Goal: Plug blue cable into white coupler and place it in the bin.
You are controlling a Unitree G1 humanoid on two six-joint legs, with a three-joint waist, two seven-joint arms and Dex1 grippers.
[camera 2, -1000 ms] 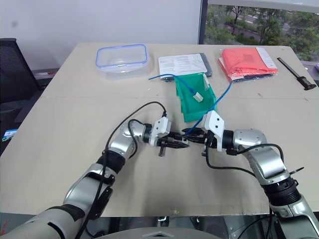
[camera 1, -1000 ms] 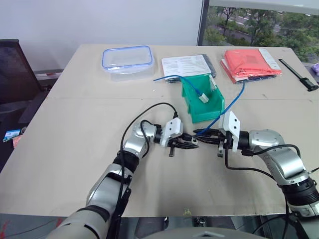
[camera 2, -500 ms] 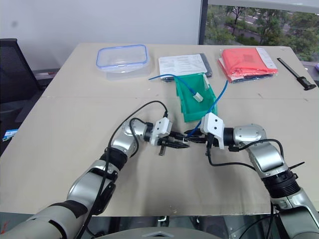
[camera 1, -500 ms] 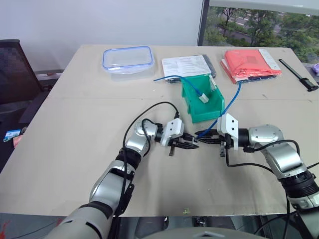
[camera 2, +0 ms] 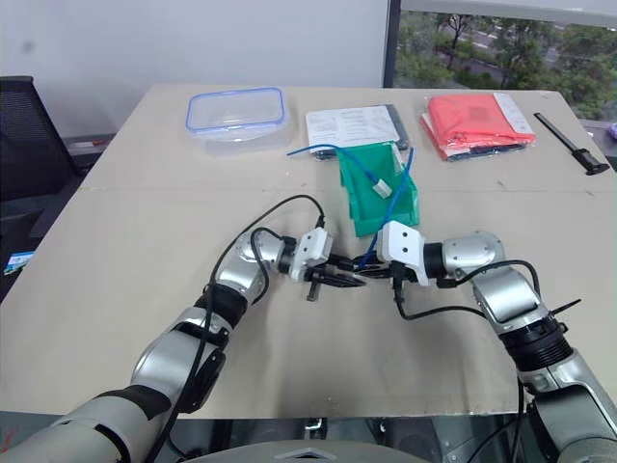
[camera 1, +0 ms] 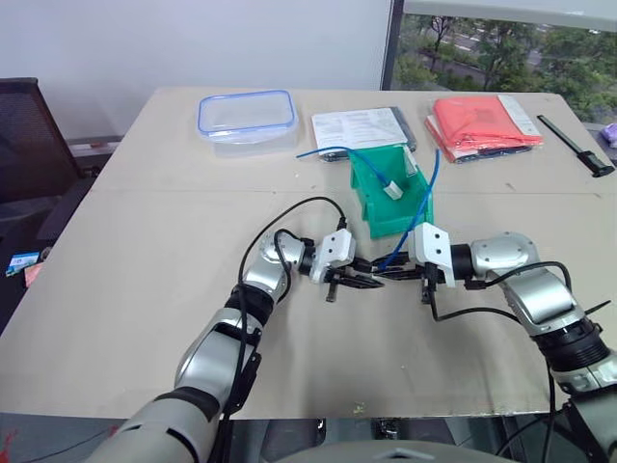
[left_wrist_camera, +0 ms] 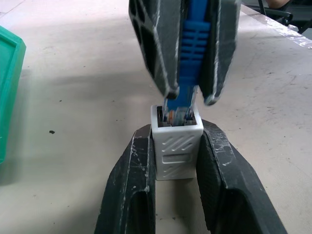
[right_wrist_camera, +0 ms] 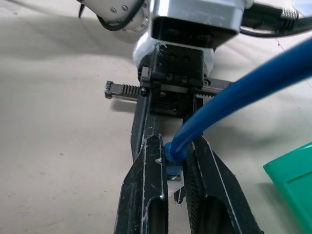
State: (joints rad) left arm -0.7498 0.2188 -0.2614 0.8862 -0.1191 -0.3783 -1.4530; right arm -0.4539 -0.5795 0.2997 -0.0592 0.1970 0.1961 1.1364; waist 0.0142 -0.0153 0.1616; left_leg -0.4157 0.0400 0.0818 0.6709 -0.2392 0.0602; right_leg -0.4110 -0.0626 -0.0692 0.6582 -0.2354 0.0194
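Meeting nose to nose above the table (camera 1: 145, 289), just in front of the bin (camera 1: 390, 198), the two grippers are seen. The coupler (left_wrist_camera: 176, 142) is clamped between the left gripper's (left_wrist_camera: 176, 161) fingers, socket facing the other hand. The cable (camera 1: 424, 198) is pinched at its ribbed blue boot by the right gripper (right_wrist_camera: 175, 168), and its clear plug tip is seated in the mouth of the socket; how deep it sits cannot be told. From the right gripper the cable is carried up in an arc over the bin's right edge. Inside the bin a second blue cable (camera 1: 371, 164) with its own white coupler is lying.
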